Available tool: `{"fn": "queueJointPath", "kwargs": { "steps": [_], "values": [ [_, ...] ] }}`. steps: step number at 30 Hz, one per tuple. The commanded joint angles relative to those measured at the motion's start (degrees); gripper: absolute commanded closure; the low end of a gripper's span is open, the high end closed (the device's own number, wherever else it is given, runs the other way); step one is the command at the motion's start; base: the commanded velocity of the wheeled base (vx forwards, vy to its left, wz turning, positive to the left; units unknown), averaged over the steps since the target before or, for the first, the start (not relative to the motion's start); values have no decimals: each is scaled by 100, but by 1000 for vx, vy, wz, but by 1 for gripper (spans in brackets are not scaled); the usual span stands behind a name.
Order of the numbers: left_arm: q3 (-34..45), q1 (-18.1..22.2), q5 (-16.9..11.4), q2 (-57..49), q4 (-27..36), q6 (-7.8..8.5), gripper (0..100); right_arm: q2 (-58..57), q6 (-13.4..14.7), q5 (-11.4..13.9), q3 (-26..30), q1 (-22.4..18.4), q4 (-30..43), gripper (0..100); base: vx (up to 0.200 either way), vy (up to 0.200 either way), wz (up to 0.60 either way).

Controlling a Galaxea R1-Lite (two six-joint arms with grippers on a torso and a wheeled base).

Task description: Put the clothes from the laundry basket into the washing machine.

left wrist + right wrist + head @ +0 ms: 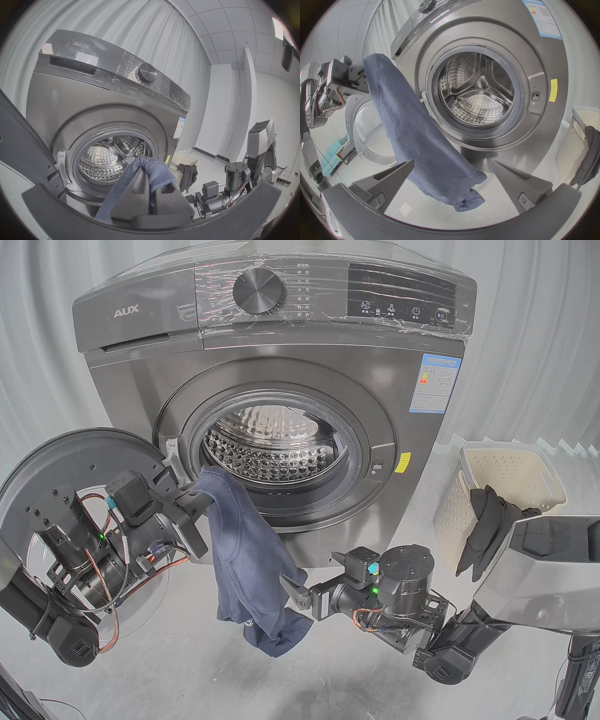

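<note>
Barely begun: blue garment (247, 552) clamped in left end effector (199, 491) before empty drum (275, 440), right end effector (450, 165) spread apart (dark clothes (487, 521) draped on laundry basket (537, 471)).

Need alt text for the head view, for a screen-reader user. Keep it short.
The left gripper holds a blue garment up at the open mouth of the grey washing machine, while the right gripper, fingers open, sits at the cloth's hanging lower end. To the right stands a cream laundry basket with dark clothes draped over its rim.
</note>
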Motion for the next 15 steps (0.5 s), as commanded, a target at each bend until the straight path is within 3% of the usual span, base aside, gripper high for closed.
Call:
{"fn": "queueJointPath", "kwargs": {
  "steps": [1, 9, 12, 15],
  "values": [
    [-15, 23, 8, 21, -1, 6, 100, 104, 1, 3, 14, 140, -26, 0, 0, 0, 0],
    [-102, 23, 210, 83, -1, 6, 100, 60, -16, 39, 49, 878, -79, 0, 0, 0, 0],
    [-102, 14, 210, 74, -1, 6, 100, 121, -52, 47, -57, 913, -79, 0, 0, 0, 0],
    [-102, 14, 219, 65, -1, 6, 100, 526, -87, 47, -602, 878, -70, 0, 0, 0, 0]
  ]
}}
